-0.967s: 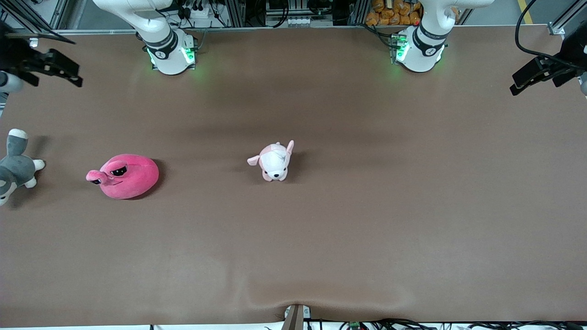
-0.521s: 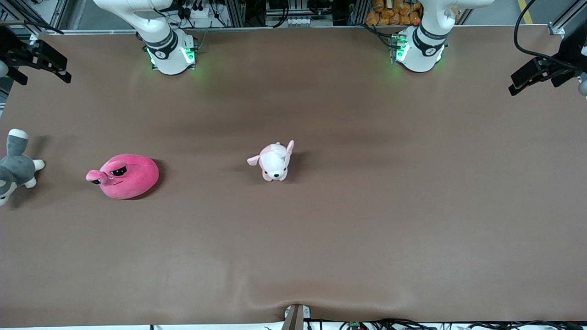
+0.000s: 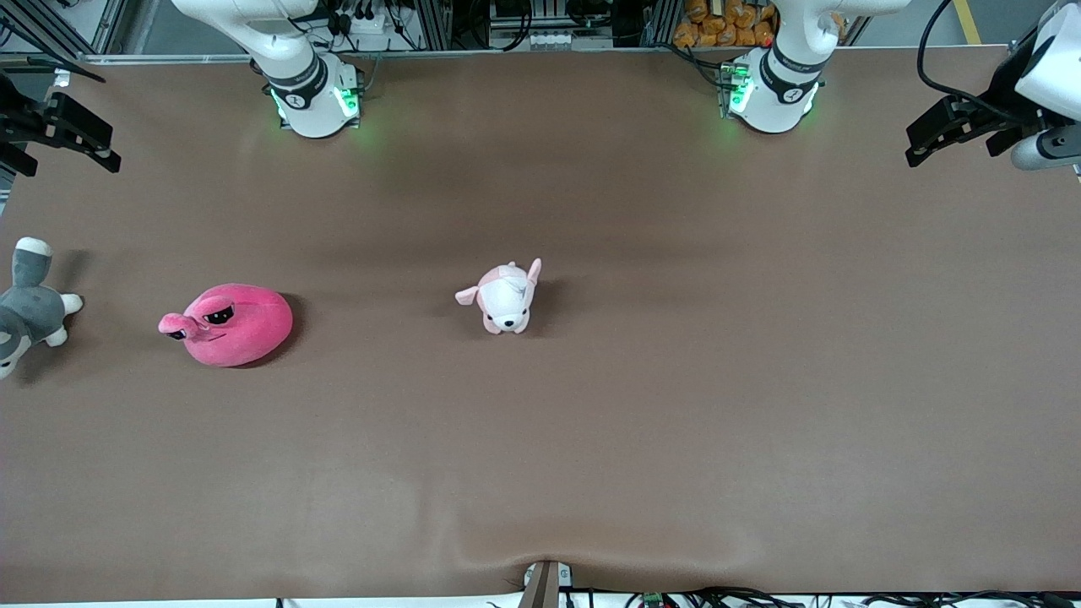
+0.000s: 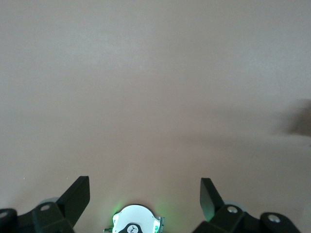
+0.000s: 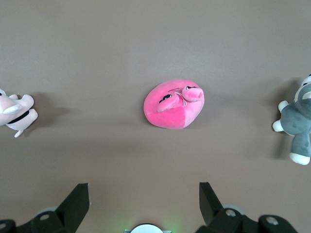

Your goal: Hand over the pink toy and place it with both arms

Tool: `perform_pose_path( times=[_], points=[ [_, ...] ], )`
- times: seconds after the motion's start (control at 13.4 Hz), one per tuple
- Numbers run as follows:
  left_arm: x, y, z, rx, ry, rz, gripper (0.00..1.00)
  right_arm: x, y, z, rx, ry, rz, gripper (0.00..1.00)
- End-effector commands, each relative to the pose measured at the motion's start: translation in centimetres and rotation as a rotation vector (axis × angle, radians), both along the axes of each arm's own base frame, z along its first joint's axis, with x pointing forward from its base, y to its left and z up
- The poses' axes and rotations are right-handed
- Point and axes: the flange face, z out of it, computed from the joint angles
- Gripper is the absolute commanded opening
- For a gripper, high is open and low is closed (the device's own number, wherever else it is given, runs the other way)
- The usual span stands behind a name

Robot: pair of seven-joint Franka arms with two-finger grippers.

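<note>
A wide brown desk (image 3: 642, 439) seen from above holds three plush toys. The pink toy (image 3: 228, 324), a round hot-pink blob with dark sleepy eyes, lies on the desk toward the right arm's end, untouched by either arm. Beside it, nearer the middle of the desk, sits a smaller pale pink-and-white puppy plush (image 3: 505, 297), well apart from it. At the very edge of the desk at the right arm's end lies a grey-and-white plush animal (image 3: 27, 308), partly cut off by the frame. The right hand (image 3: 59, 135) hangs in the air over the edge of the desk at the right arm's end, released, its two black fingers (image 5: 73, 204) spread wide and holding nothing; its wrist camera looks down on the pink toy (image 5: 174, 103), with the puppy plush (image 5: 17, 112) and the grey plush (image 5: 296, 124) at either side. The left hand (image 3: 950, 135) hangs over the desk at the left arm's end, also released and empty, its fingers (image 4: 77, 196) apart above bare brown surface.
</note>
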Motion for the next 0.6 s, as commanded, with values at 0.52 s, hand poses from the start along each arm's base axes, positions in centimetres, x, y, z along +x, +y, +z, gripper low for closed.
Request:
perform_pose_path(
  times=[0.52],
  points=[
    [-0.5, 3.5, 1.2, -0.013, 0.031, -0.177, 1.00, -0.4, -0.4, 0.5, -0.004, 0.029, -0.009, 1.00]
  ],
)
